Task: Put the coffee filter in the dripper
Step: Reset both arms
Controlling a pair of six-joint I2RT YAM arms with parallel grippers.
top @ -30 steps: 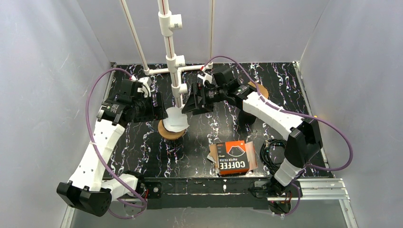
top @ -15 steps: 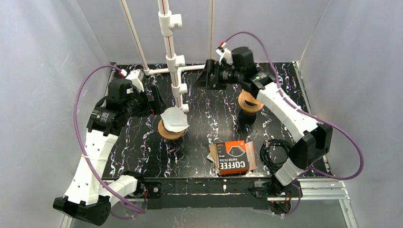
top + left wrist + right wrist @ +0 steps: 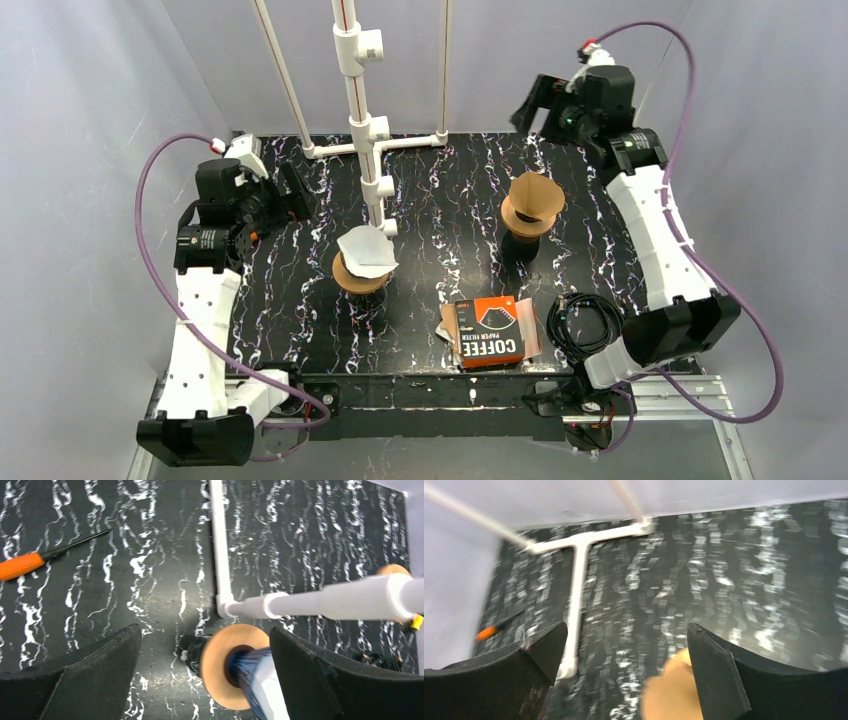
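Observation:
A white coffee filter (image 3: 366, 249) sits tilted in the left dripper (image 3: 358, 280), a wooden ring on a dark base. In the left wrist view the same filter (image 3: 266, 687) pokes out of the dripper's wooden ring (image 3: 218, 667). My left gripper (image 3: 292, 190) is open and empty, up and to the left of this dripper (image 3: 205, 635). My right gripper (image 3: 532, 100) is open and empty, high at the back right (image 3: 626, 630). Below it stands a second dripper (image 3: 527, 226) holding a brown filter (image 3: 533, 195), blurred in the right wrist view (image 3: 671, 692).
A white PVC pipe stand (image 3: 362, 130) rises just behind the left dripper. An orange and black coffee filter box (image 3: 491, 331) lies near the front, with coiled black cable (image 3: 584, 318) to its right. An orange-handled tool (image 3: 22, 565) lies at the back left.
Both arms have pulled away from the left dripper: the left back to the left, the right up to the far right. Both grippers opened wider. The white filter stays in the dripper.

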